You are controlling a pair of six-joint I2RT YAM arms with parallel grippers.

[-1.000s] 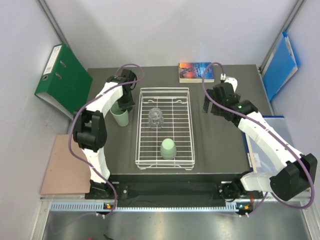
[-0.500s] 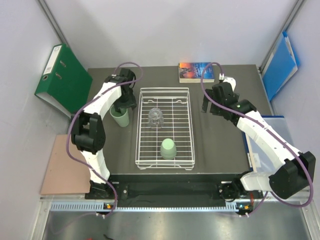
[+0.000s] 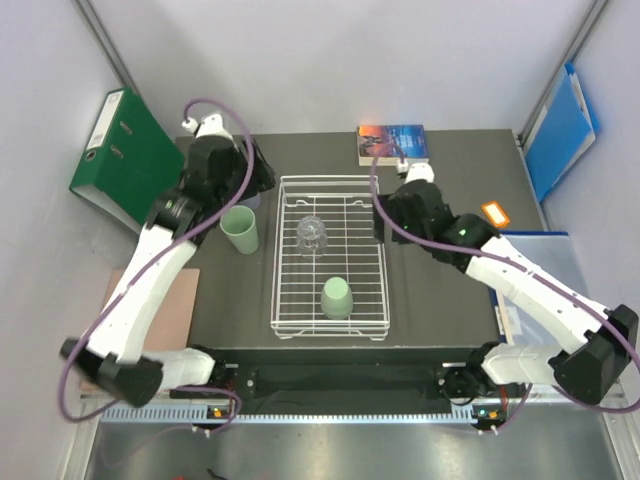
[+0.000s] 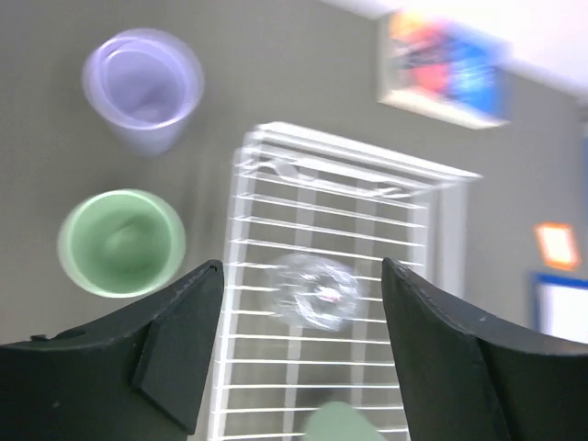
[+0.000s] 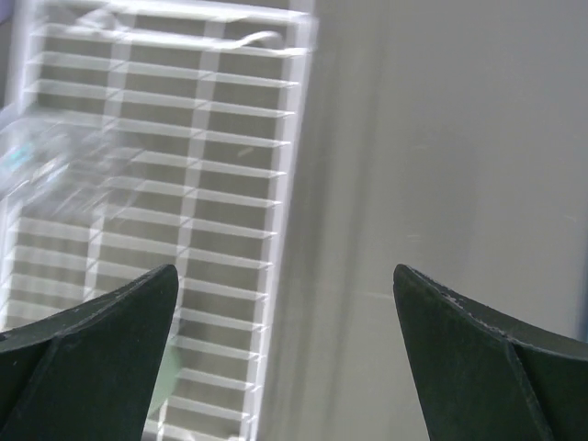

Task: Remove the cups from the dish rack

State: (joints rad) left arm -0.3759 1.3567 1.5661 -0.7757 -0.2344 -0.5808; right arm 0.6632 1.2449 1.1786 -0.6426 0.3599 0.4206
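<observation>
Glass cup [image 3: 313,235] within dish rack [image 3: 330,178] rim

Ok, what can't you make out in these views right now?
Top view: the lilac cup is mostly hidden under the left arm; only the left wrist view shows it.
Right wrist view: the clear glass is motion-blurred and cut by the left edge.
Left wrist view: the green cup in the dish rack is cut by the bottom edge.
Left wrist view: the book cover is too blurred to read.
</observation>
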